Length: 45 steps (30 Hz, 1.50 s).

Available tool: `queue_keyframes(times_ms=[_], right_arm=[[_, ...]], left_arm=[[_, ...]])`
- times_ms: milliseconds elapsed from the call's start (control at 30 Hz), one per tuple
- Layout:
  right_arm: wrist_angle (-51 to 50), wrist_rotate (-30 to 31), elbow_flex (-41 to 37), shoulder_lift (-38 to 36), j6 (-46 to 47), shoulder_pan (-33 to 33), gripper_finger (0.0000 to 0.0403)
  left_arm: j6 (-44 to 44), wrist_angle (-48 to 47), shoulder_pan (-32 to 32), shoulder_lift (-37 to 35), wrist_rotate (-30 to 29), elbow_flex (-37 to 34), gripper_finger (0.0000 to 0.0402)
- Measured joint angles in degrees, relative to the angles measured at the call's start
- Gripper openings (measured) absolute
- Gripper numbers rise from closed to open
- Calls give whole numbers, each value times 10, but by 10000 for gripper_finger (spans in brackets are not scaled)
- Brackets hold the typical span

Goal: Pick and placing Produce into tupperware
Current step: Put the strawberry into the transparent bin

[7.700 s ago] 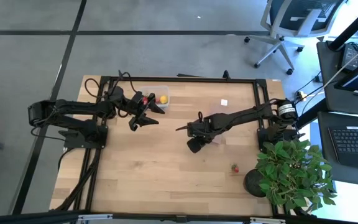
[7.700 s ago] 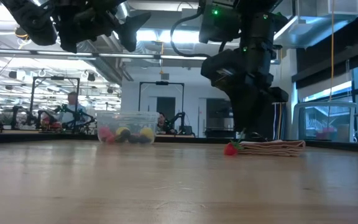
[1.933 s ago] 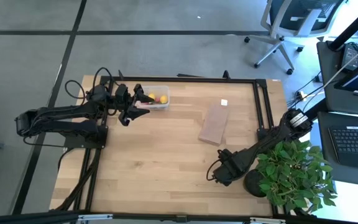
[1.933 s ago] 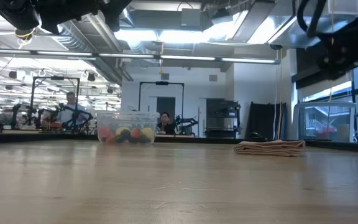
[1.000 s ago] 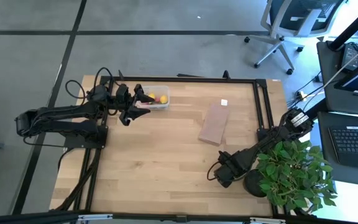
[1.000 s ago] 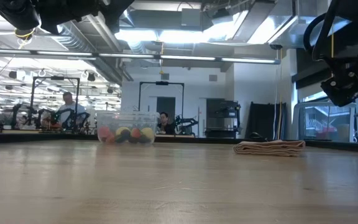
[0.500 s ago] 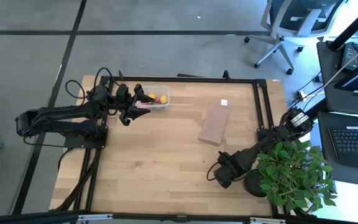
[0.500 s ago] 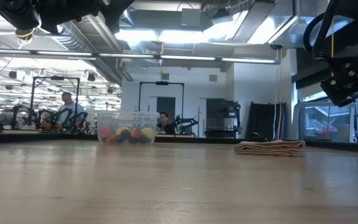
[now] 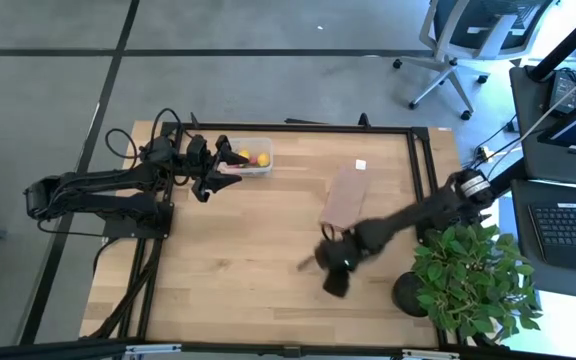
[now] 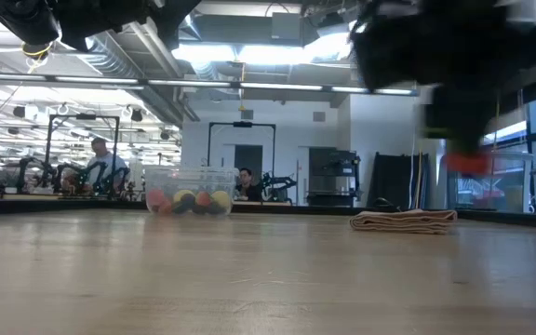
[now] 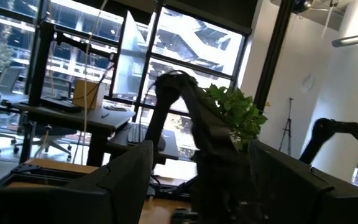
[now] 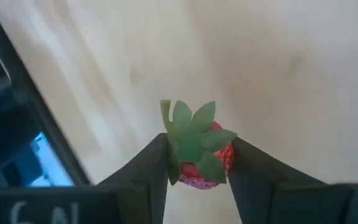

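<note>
One strawberry clamped in right gripper, clear only at wrist; high view blurs it. Left gripper open beside tupperware

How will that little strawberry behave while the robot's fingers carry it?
The strawberry sits pinched between the right gripper's fingers with no visible squashing, so it is probably fairly firm. It looks small, likely light. Its rounded body might roll once released; the leafy top may limit that.

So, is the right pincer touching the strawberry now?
Touching. In the right wrist view, the right pincer has both dark fingers pressed against the sides of the red strawberry, with no gap, above the table.
</note>
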Motion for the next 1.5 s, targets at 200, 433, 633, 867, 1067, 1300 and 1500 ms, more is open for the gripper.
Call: queue_keyframes(times_ms=[200,433,633,867,1067,1300,1500], right_arm=[[40,31,75,0,-174,-136,139],[167,41,205,-1,-307,-262,139],[238,40,268,-2,-293,-316,139],[239,39,278,-2,-263,-335,139],[253,36,278,4,-263,-334,139],[276,37,278,18,-260,-334,139],[288,31,278,30,-259,-330,139]], left_arm=[[-13,0,0,0,28,0,254],[6,1,1,-2,-7,0,254],[230,1,1,-2,-83,0,254],[391,-2,1,-2,-253,0,254],[518,-35,-8,10,-197,0,254],[495,-29,-23,43,-233,0,254],[498,-14,-36,62,-275,-1,254]])
